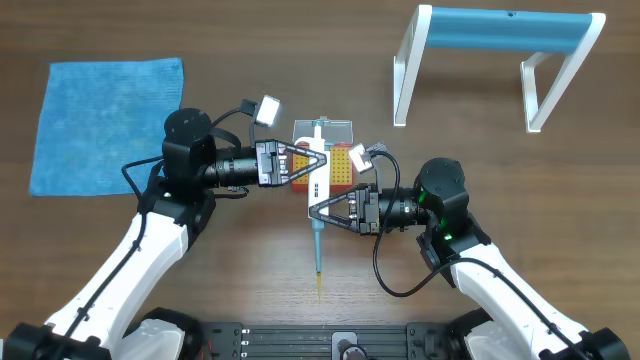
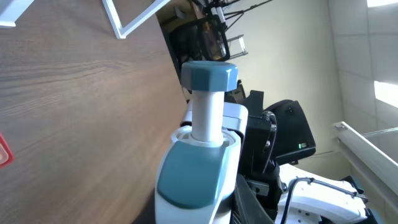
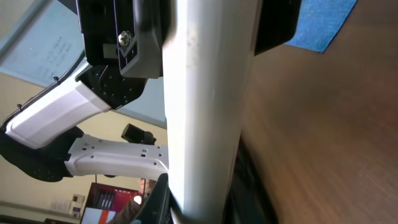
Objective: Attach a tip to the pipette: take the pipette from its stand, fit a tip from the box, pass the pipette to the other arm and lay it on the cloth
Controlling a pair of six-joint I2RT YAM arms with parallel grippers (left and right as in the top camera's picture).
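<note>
Wood table (image 1: 520,260); left gripper (image 1: 321,165) clamped on pipette (image 1: 318,190); right gripper (image 1: 314,211) clamped too

No legible text, number or sign anywhere; faint scribbles on the pale board (image 3: 55,45) in the background too blurred to read.

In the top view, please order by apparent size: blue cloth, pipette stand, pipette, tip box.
1. Pipette stand and blue cloth: similar extent, not ranked.
2. Pipette, long but thin, and tip box, shorter, wider, partly covered: also unsure. Both are clearly smaller than the first pair.
</note>
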